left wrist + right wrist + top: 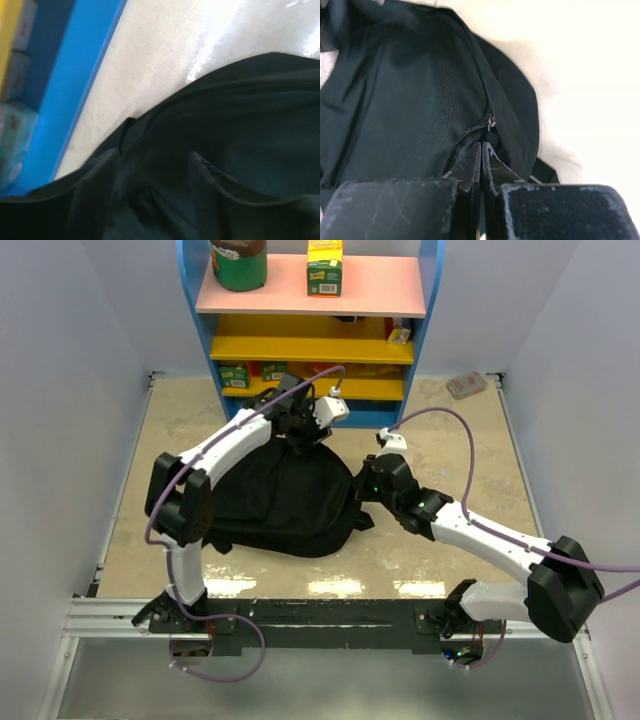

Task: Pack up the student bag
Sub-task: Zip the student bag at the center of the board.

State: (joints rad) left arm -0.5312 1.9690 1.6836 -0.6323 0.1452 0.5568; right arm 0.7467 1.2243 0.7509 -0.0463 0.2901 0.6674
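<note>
A large, soft black fabric student bag [280, 498] lies slumped at the middle of a glossy beige, marble-patterned table [460, 440], just near of a blue-framed shelf unit [431, 300] with pink and yellow boards. Two white-and-black robot arms meet over it.

The left gripper [298, 427] sits at the bag's far end. Its own camera shows creased, matte black cloth [240, 130] against the pale table and the blue shelf side, and the gripper is a little over half open.

The right gripper [368, 483] is at the bag's right edge. Its scuffed black fingers [470, 167] are pressed together with barely a slit between them, tips [482, 146] at the end of a curved zipper [470, 131] beside a small metal pull [491, 121]. Whether they pinch any fabric cannot be told. The bag's panel [410, 100] there shows a fine ribbed weave.

On the pink top shelf stand a dark green round jar [240, 262] and a yellow-and-green carton [325, 266]; their print is too small to read. A small flat packet [466, 385] lies at the table's far right.
</note>
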